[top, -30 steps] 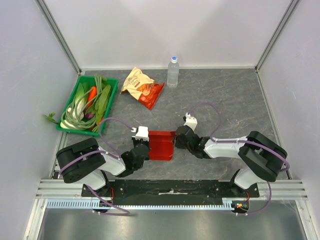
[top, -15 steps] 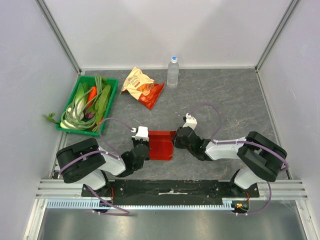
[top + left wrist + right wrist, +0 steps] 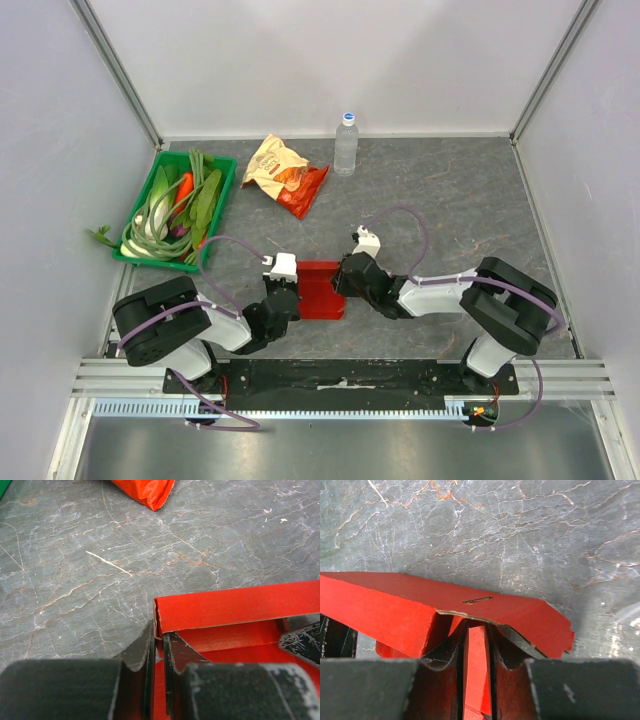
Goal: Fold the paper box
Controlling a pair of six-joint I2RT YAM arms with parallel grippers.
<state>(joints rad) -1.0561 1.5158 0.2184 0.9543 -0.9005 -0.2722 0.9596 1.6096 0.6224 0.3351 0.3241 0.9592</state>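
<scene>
The paper box [image 3: 322, 290], bright red thin cardboard, lies between the two arms near the table's front. My left gripper [image 3: 296, 297] is at its left edge. In the left wrist view the left gripper [image 3: 159, 641] is shut on the box's upright left wall, beside a raised long flap [image 3: 235, 605]. My right gripper [image 3: 343, 283] reaches in from the right. In the right wrist view the right gripper [image 3: 476, 647] has its fingers pressed on a narrow red flap, under a folded-over panel [image 3: 470, 602] with a slot in it.
A green tray [image 3: 228, 190] of vegetables stands at the back left. An orange-and-red snack bag [image 3: 283, 172] and a clear water bottle [image 3: 346, 143] sit at the back, the bag's corner [image 3: 145, 490] also in the left wrist view. Side walls close in the table.
My right gripper has moved left into the box, pushing its right side inward, and its jaws have narrowed onto the flap. The box looks about as wide as before. The left gripper has stayed put.
</scene>
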